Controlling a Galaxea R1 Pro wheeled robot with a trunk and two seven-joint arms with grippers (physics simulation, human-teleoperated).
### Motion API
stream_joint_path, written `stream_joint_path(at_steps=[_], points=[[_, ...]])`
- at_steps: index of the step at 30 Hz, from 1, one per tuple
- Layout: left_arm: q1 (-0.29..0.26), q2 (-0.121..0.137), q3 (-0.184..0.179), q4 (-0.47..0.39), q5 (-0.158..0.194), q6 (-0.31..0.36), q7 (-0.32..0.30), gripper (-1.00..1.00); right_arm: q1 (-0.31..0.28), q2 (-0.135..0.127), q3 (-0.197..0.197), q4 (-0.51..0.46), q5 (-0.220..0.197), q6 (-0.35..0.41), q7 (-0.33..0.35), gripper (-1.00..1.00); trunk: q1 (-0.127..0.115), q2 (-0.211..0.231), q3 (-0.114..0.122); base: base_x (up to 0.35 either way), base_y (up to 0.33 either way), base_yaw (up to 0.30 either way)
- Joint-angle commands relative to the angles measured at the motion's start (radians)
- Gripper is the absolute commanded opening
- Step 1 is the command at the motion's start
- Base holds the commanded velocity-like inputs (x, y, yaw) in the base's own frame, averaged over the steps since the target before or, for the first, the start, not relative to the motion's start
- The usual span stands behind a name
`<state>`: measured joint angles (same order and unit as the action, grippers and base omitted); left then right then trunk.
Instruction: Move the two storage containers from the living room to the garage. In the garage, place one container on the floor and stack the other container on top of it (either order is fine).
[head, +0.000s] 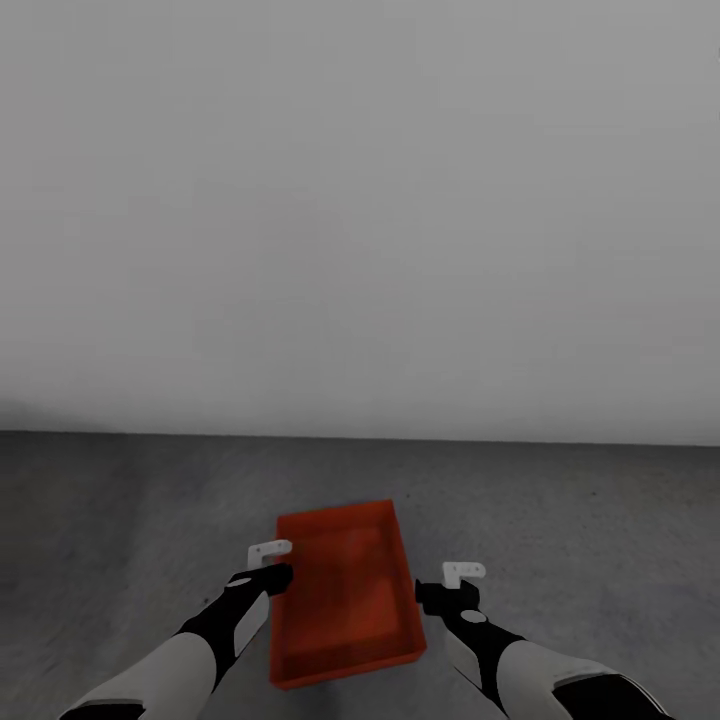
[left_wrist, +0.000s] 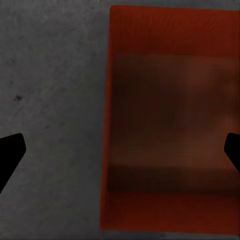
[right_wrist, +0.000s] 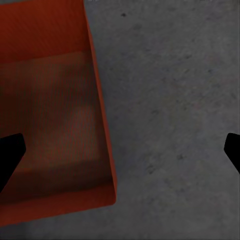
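One orange-red storage container (head: 345, 600) lies open side up on the dark grey garage floor (head: 560, 520), just in front of me. My left gripper (head: 270, 570) hovers at its left long wall. In the left wrist view the left gripper (left_wrist: 120, 155) is open wide, its dark fingertips (left_wrist: 11, 152) straddling that wall of the container (left_wrist: 170, 115). My right gripper (head: 452, 588) hangs just off the container's right wall. The right wrist view shows the right gripper (right_wrist: 120, 155) open over the container's wall (right_wrist: 102, 130) and bare floor (right_wrist: 175, 100). Neither gripper holds anything.
A plain white wall (head: 360, 200) rises a short way beyond the container and meets the floor along a straight line. Bare concrete-like floor stretches to both sides of the container.
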<state>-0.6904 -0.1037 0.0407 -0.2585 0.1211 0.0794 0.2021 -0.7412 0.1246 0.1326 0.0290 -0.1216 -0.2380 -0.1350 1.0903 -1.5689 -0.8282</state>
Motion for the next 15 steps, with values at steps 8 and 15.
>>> stream_joint_path(at_steps=[8,15], points=[[0.000,-0.001,0.002,-0.001,-0.002,0.002,-0.008,1.00,-0.001,0.000,0.009,0.003,-0.010,-0.006,-0.002,1.00,-0.031,0.056,0.024,0.000,0.000,0.000],[0.000,-0.001,0.002,-0.001,-0.002,0.002,-0.010,1.00,-0.001,0.001,0.009,0.003,-0.010,-0.006,-0.002,1.00,-0.058,0.105,0.046,0.000,0.000,0.000]])
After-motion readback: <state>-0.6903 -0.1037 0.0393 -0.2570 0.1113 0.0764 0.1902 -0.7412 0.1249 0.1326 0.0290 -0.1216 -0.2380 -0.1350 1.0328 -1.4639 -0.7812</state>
